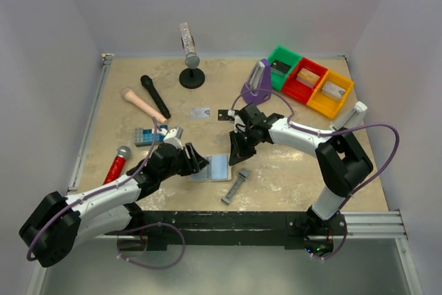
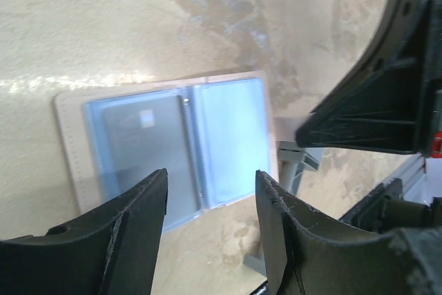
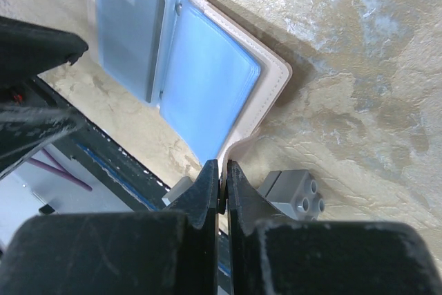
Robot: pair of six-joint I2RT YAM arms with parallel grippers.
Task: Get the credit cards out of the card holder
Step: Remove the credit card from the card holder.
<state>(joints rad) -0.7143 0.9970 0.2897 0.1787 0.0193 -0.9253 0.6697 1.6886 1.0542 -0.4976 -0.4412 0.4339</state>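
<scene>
Beige table, open card holder between left claw and right claw.

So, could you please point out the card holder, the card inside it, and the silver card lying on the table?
card holder (image 2: 231, 136): left wrist view, its pale blue right-hand pocket.
card inside it (image 2: 141, 143): left wrist view, middle of its face.
silver card (image 1: 199, 112): top external view, its centre.
</scene>
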